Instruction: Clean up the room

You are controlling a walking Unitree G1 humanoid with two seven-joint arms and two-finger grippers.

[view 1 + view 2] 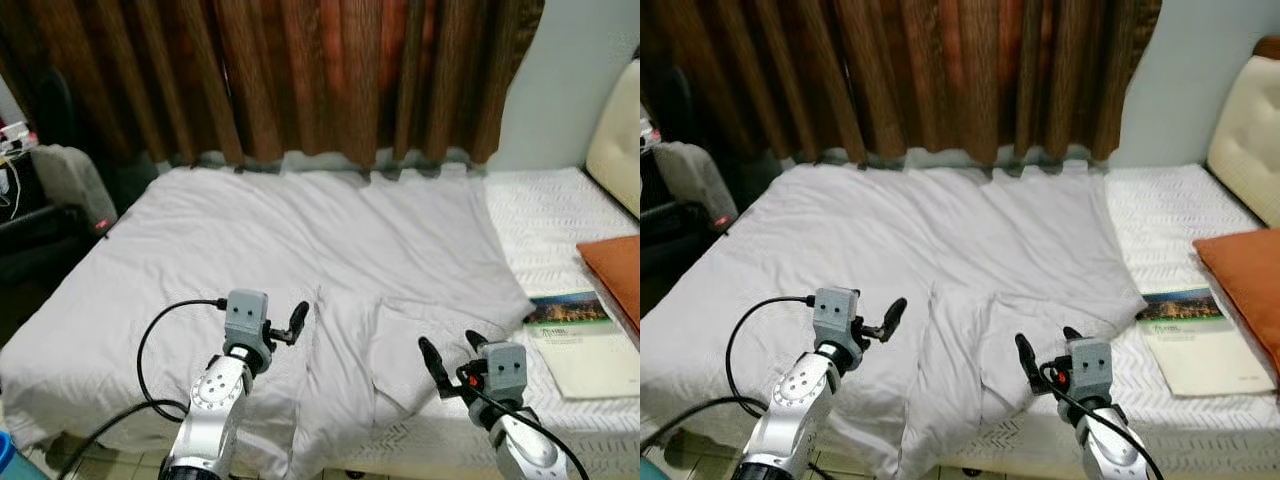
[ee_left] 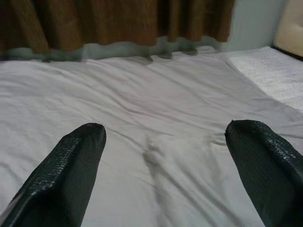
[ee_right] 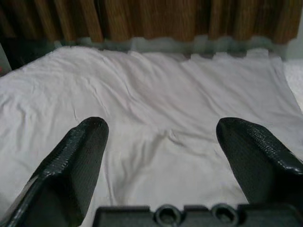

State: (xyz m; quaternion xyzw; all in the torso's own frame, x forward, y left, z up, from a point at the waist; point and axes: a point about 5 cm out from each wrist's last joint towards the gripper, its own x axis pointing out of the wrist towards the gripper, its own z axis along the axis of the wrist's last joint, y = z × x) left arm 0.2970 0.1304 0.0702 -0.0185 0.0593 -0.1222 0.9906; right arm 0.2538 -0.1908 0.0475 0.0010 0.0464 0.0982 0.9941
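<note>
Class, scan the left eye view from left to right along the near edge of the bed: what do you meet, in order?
Left gripper → right gripper → book → orange pillow.

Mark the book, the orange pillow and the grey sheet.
book (image 1: pixel 580 342): left eye view, middle of its pale cover.
orange pillow (image 1: pixel 617 270): left eye view, its top face near the picture's edge.
grey sheet (image 1: pixel 300 240): left eye view, flat middle stretch.
</note>
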